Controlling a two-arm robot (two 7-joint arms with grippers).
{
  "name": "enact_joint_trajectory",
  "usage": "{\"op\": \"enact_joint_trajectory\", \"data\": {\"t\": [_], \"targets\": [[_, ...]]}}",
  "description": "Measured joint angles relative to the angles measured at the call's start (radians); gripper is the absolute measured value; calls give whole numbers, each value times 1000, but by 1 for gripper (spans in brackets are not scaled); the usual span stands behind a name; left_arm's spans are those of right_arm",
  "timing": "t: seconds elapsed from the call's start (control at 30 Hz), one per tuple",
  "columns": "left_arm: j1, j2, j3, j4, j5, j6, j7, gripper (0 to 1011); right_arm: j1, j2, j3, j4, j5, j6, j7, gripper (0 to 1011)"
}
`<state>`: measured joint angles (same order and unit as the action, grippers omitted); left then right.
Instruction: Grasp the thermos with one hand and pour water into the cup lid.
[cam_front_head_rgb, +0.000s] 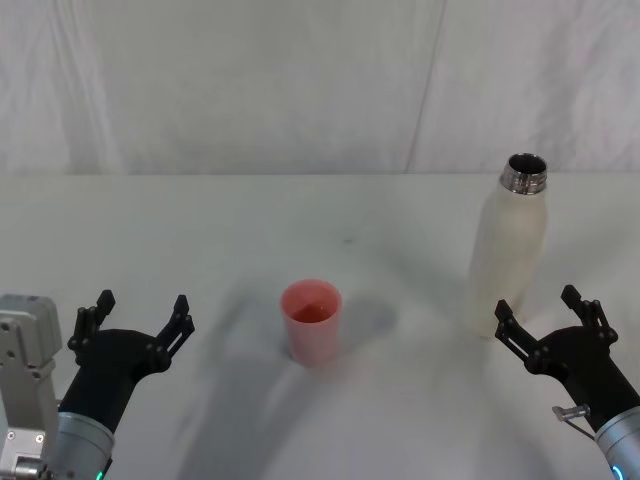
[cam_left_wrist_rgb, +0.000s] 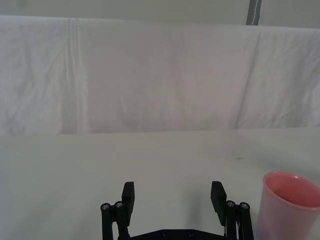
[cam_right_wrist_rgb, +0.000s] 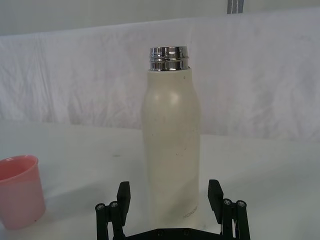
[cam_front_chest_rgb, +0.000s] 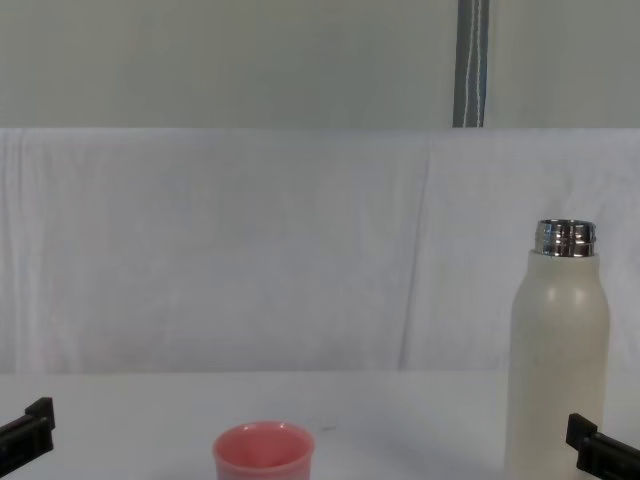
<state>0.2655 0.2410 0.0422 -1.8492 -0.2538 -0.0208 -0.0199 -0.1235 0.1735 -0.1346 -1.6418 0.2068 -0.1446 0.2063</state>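
Observation:
The cream-white thermos (cam_front_head_rgb: 510, 255) stands upright at the right of the table, its steel neck uncapped; it also rises in the right wrist view (cam_right_wrist_rgb: 170, 145) and the chest view (cam_front_chest_rgb: 558, 365). My right gripper (cam_front_head_rgb: 541, 320) is open just in front of the thermos, fingers (cam_right_wrist_rgb: 123, 192) either side of its base without touching. The pink cup lid (cam_front_head_rgb: 311, 320) stands upright at the table's middle, also visible as the cup lid (cam_front_chest_rgb: 264, 452) and the cup lid (cam_right_wrist_rgb: 17, 191). My left gripper (cam_front_head_rgb: 137, 316) is open at the near left, apart from the cup lid (cam_left_wrist_rgb: 291, 205).
The white table (cam_front_head_rgb: 200, 230) runs back to a white cloth backdrop (cam_front_head_rgb: 250, 80). A light grey boxy housing (cam_front_head_rgb: 25, 350) sits at the near left edge. A grey pole (cam_front_chest_rgb: 471, 62) stands behind the backdrop.

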Motion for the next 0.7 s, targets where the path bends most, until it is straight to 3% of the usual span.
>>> {"op": "enact_joint_trajectory", "data": {"t": [0.7], "targets": [[0, 0, 0, 0, 0, 0, 0, 1001, 1, 0, 0, 1, 0, -1, 0, 1001]]}}
